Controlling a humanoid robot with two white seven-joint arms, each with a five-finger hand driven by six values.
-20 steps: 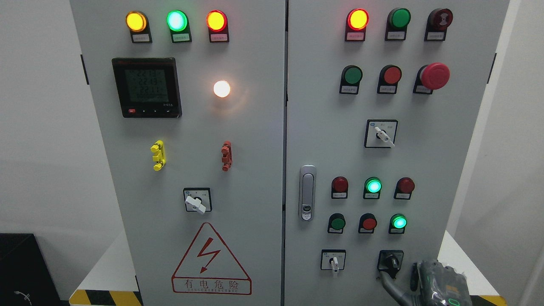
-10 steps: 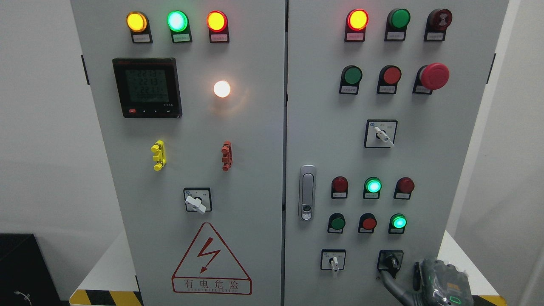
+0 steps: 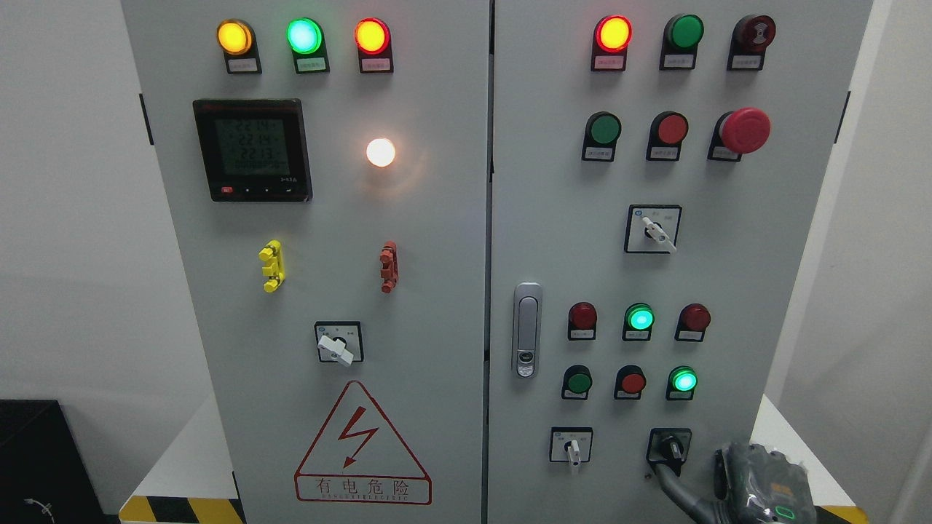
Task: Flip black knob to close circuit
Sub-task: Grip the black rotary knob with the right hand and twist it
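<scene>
Right hand (image 3: pixel 761 484) up from the lower right corner, one dark finger (image 3: pixel 666 477) stretched out and touching the underside of the black knob (image 3: pixel 670 447); no grip on it, and the curl of the other fingers impossible to tell. Knob low on the right cabinet door (image 3: pixel 728 276), just right of the white-handled selector switch (image 3: pixel 571 445) and below the lit green lamp (image 3: pixel 683 380). Looks like the contact step right before the flip: next, a steady sideways push from that fingertip, firm enough to turn without slipping off.
</scene>
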